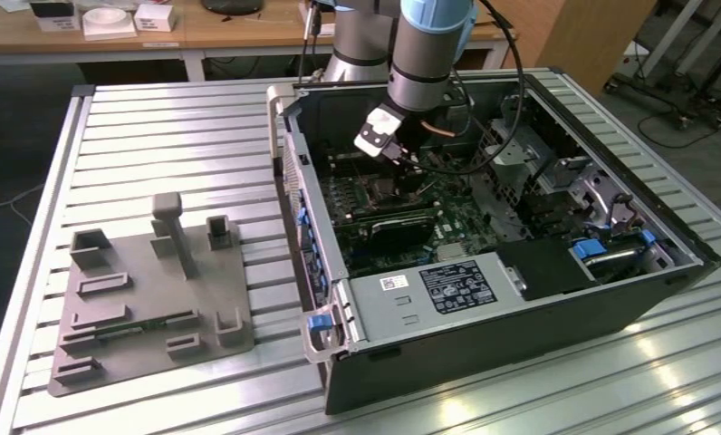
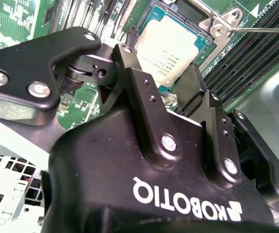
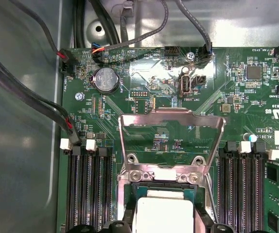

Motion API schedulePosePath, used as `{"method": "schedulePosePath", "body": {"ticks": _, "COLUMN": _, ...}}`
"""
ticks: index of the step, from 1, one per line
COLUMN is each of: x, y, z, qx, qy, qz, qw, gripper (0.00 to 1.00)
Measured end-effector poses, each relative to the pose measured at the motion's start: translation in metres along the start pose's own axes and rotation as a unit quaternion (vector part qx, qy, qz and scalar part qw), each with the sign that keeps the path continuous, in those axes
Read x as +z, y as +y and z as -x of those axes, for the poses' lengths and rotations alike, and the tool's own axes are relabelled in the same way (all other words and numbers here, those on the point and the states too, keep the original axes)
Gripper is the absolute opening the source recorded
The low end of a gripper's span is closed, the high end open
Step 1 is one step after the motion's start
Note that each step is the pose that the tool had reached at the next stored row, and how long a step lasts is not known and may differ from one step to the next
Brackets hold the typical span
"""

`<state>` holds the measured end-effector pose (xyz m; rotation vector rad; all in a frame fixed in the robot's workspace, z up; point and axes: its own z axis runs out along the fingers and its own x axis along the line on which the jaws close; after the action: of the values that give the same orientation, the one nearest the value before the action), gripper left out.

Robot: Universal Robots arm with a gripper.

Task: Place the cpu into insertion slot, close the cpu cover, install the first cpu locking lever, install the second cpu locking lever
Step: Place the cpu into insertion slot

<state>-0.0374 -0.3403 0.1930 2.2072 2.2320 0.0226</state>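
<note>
The cpu point(image 2: 171, 43), a silvery square chip with a teal edge, sits between my two black fingertips. My gripper point(image 2: 160, 60) is shut on it from two opposite sides, directly over the insertion slot point(image 2: 183, 6); I cannot tell whether the chip is seated. In the first wrist view the cpu point(image 3: 164, 208) is low in the socket area with my gripper point(image 3: 164, 224) around it. The cpu cover point(image 3: 171, 118) stands swung open beyond it. A thin locking lever point(image 2: 261, 30) juts out beside the slot. In the exterior view my gripper point(image 1: 391, 145) reaches down into the computer case point(image 1: 518, 299).
Long memory slots point(image 3: 88, 189) flank the socket on both sides, and more memory slots point(image 3: 241, 189) lie opposite. Cables point(image 3: 27, 97) run along the case wall. A grey power supply with a printed label lies along the case's near side in the exterior view. A grey fixture plate point(image 1: 143, 299) lies on the slatted table at the exterior view's left.
</note>
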Motion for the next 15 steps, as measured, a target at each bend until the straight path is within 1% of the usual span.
{"method": "schedulePosePath", "body": {"ticks": 7, "x": 0.0002, "y": 0.0001, "z": 0.0, "qx": 0.0, "qy": 0.0002, "qz": 0.0, "qw": 1.0, "gripper": 0.55}}
{"method": "schedulePosePath", "body": {"ticks": 8, "x": 0.0002, "y": 0.0001, "z": 0.0, "qx": 0.0, "qy": 0.0001, "qz": 0.0, "qw": 1.0, "gripper": 0.62}}
{"method": "schedulePosePath", "body": {"ticks": 15, "x": 0.0004, "y": 0.0005, "z": 0.0, "qx": 0.0, "qy": 0.0001, "qz": 0.0, "qw": 1.0, "gripper": 0.62}}
